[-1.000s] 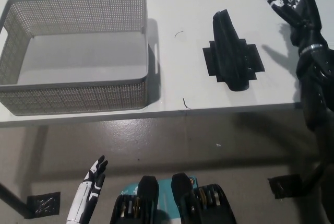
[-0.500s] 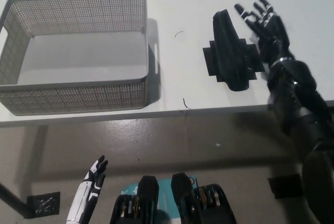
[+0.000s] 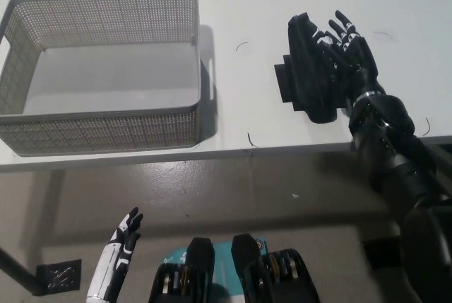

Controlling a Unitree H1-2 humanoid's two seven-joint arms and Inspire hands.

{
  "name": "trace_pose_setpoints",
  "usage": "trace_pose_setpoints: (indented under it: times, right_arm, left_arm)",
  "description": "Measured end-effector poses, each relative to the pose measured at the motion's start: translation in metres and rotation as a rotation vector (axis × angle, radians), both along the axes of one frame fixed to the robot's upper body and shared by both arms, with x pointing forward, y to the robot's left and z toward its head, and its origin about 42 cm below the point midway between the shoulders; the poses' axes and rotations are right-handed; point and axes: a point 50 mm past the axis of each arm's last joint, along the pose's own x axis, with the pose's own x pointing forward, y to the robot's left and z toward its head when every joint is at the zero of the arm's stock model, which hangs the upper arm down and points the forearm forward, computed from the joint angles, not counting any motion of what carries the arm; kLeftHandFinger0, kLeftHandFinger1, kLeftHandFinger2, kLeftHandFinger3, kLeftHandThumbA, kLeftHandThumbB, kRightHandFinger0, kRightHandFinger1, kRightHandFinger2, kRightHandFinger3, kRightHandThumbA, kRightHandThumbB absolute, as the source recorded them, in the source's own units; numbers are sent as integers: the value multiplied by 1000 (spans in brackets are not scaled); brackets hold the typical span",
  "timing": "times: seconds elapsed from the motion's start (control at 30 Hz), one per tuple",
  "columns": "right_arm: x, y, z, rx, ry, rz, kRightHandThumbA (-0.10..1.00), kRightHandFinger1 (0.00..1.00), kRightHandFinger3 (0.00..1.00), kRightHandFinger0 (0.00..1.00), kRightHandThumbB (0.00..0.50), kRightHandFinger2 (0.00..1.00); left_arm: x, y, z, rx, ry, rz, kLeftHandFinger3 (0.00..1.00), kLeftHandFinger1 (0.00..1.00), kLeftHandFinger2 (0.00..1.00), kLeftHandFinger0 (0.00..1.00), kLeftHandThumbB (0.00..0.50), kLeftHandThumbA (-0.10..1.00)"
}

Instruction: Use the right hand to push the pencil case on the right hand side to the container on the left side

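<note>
1. Compared with half a second ago, the black right hand (image 3: 344, 49) has slid leftward from beside the case and now lies against the right flank of the soft black fabric pencil case (image 3: 311, 70), its fingers (image 3: 332, 36) spread and pointing toward 11 o'clock, grasping nothing.
2. A second ago that same hand was up at the table's far 2 o'clock corner, well clear of the case; the forearm has swung in with it.
3. The pencil case itself does not seem to have shifted between frames: it sits right of centre on the white tabletop (image 3: 261, 6), over a flat black patch (image 3: 285, 80) whose left edge shows beside it.
4. The grey perforated plastic basket (image 3: 106, 130) sits unchanged at 9 o'clock from the case, well apart from it, its near wall close to the table's front edge.
5. Between case and basket lies a bare stretch of tabletop, marked only by two small dark curls, one near 12 o'clock (image 3: 242, 46) and one by the front edge (image 3: 250, 140).
6. The case's near end lies not far from the table's front edge.
7. The white left hand (image 3: 126, 231) hangs below table level at 7 o'clock, fingers loosely apart, empty.
</note>
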Motion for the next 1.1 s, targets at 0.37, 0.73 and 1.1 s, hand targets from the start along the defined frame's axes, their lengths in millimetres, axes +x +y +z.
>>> trace_pose_setpoints:
  times: [0.37,0.73,1.1]
  right_arm:
    - [-6,15,-13,80,25,27,1000,1000,1000,1000,274,1000]
    - [-17,61,-27,117,57,95,1000,1000,1000,1000,280,1000]
    - [-27,99,-33,147,81,156,1000,1000,1000,1000,298,1000]
  left_arm:
    - [1,1,3,-11,-8,-2,1000,1000,1000,1000,302,1000]
    - [5,2,7,-20,-20,-11,1000,1000,1000,1000,288,1000]
    - [6,5,8,-25,-22,-15,1000,1000,1000,1000,287,1000]
